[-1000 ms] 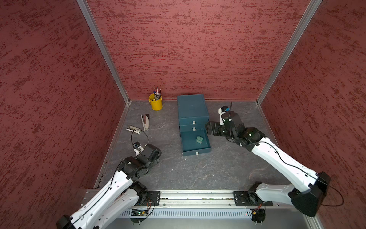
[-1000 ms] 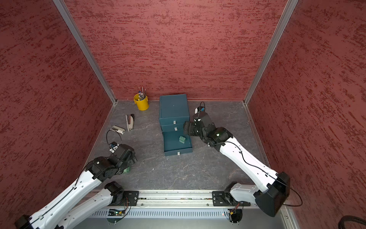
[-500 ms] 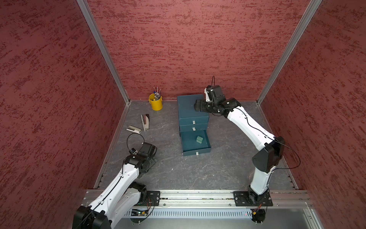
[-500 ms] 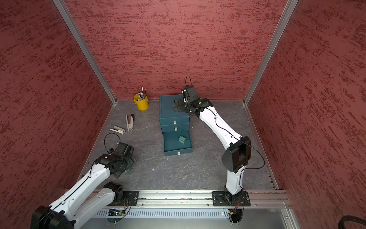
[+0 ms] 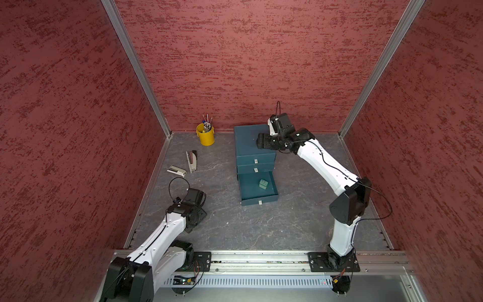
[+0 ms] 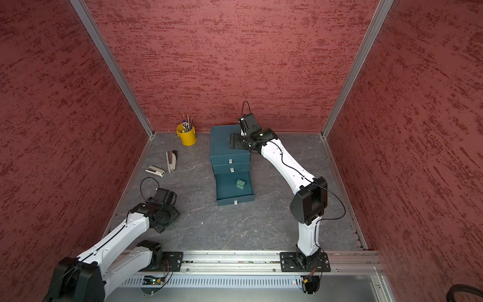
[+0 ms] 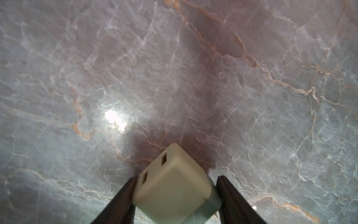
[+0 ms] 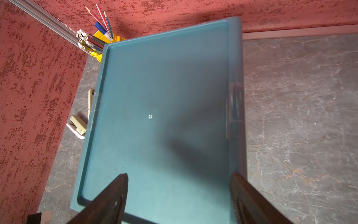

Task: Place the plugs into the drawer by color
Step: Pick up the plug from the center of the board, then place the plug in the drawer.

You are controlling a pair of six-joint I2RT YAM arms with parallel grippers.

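1. The left gripper (image 7: 176,177) is closed round a pale plug (image 7: 174,191), with a finger against each side. The plug is tilted, low over the marbled surface (image 7: 193,67) near its front-left corner. How firm the hold is cannot be told.
2. The right gripper (image 8: 178,175) is held with its jaws apart and empty above the top of the teal drawer cabinet (image 5: 247,142), which stands at the middle of the back edge.
3. Only the bottom drawer (image 5: 258,200) is pulled out, and one green plug (image 5: 263,183) lies in it. No other plugs can be made out.
4. A slip is judged the main risk. The pale plug is gripped askew, so it could twist free when lifted or carried.
5. A wrong sort is also possible. The plug reads cream above and greenish below, so its colour could be misjudged.
6. A collision could occur if both arms are brought to the cabinet together, or the open drawer could be knocked.
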